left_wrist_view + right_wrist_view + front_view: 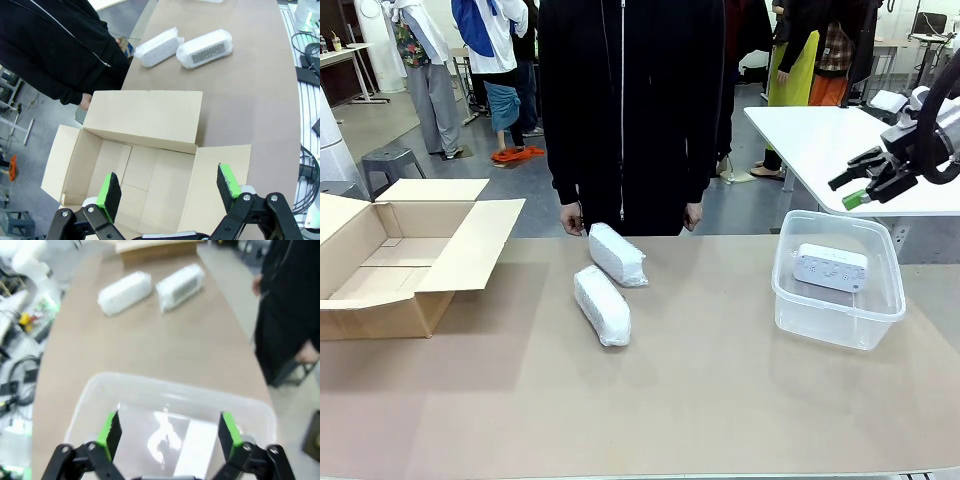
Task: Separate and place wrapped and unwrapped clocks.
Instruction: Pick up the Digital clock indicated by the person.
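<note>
Two wrapped clocks in crinkly white wrap lie mid-table in the front view, one nearer the person [617, 254] and one closer to me [601, 304]; both show in the left wrist view [159, 46] [205, 47] and the right wrist view [181, 286] [124, 291]. The unwrapped clock [830, 267], a bare white block with small buttons, rests inside the clear plastic tub [790, 300]. My right gripper [862, 183] hangs open above and behind the tub, empty; its wrist view looks down into the tub [100, 390]. My left gripper [169, 192] is open, empty, over the cardboard box [145, 170].
An open brown cardboard box [390, 255] sits at the table's left edge, flaps spread. A person in black [625, 100] stands at the far side, hands [571, 218] at the table edge. A white table [820, 140] stands behind at the right.
</note>
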Motion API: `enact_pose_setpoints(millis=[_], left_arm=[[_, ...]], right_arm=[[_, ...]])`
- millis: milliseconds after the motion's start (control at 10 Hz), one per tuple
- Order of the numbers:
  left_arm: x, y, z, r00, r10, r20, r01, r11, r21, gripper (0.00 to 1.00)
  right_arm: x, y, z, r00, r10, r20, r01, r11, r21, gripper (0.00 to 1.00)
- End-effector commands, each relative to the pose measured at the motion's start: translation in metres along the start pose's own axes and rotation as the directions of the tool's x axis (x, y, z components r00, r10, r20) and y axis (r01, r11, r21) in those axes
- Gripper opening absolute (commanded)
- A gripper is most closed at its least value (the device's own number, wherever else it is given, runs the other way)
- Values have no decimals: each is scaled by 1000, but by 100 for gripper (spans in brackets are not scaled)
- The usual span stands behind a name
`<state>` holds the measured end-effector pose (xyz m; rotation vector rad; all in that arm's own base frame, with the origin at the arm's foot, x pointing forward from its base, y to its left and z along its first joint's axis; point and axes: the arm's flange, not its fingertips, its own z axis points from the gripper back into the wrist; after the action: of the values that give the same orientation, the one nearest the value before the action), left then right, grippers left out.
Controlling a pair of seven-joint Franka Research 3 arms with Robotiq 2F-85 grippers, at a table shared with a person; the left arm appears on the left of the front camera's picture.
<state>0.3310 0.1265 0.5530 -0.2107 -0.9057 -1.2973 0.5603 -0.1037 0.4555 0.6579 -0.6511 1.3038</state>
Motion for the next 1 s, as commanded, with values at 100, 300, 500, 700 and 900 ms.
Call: enact_pose_setpoints(millis=[100,300,500,700,900], left_arm=[[-2,1,0,1000,-19,22,19,1000,3,100],[-2,1,0,1000,-19,22,19,1000,3,100],[-2,1,0,1000,-19,22,19,1000,3,100],[-2,1,0,1000,-19,22,19,1000,3,100],[-2,1,0,1000,-19,22,19,1000,3,100]], right_arm=[[-3,0,11,996,-50,-75,45,997,-69,100],[-6,-2,16,995,-95,-41,92,993,-71,100],[-6,-3,19,992,-127,10,128,989,-77,100],[-7,-3,23,992,-121,22,122,988,-90,100],[-6,-1,27,993,-113,31,116,988,-102,100]])
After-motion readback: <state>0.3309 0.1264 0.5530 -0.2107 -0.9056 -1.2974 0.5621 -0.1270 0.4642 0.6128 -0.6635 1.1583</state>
